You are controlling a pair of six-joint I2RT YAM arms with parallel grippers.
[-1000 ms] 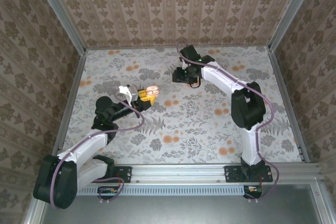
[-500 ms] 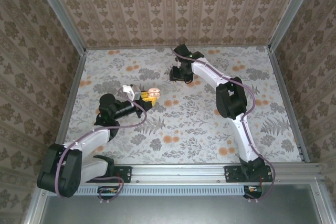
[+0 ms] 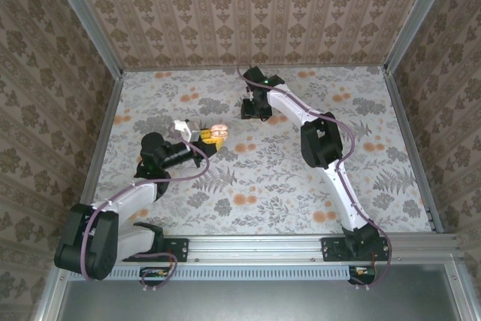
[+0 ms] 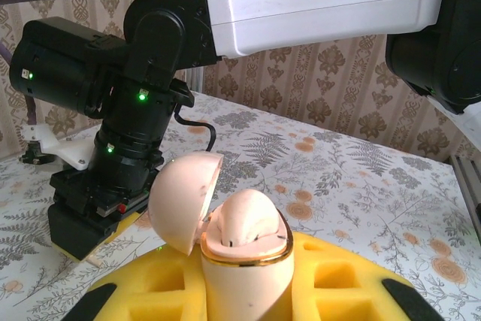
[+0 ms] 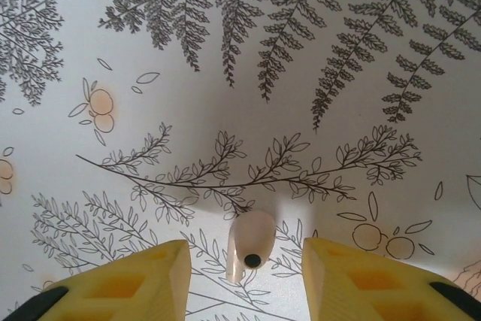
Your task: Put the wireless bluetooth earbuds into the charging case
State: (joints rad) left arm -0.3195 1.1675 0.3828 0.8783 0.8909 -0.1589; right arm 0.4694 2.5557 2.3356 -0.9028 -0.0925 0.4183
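A pale pink charging case [image 4: 248, 268] with a gold rim stands upright between the yellow fingers of my left gripper [image 4: 244, 291], which is shut on it. Its lid [image 4: 184, 197] is swung open to the back, and one earbud [image 4: 244, 219] sits in the case. In the top view that gripper [image 3: 201, 136] holds the case [image 3: 218, 132] left of the table's centre. A second earbud [image 5: 254, 234], pale with a dark dot, lies on the table. My right gripper [image 5: 246, 252] hangs open over it, a yellow finger on each side, neither touching. From above, the right gripper [image 3: 253, 109] is at the back centre.
The table is covered with a floral cloth [image 3: 270, 178] and is walled by patterned panels [image 3: 240, 13] on three sides. The right arm's black wrist [image 4: 113, 163] stands close behind and right of the held case. A metal rail [image 3: 255, 249] runs along the near edge.
The right gripper has shifted a little left and its arm has folded in closer. The left wrist turned early on and has since stayed still with the case.
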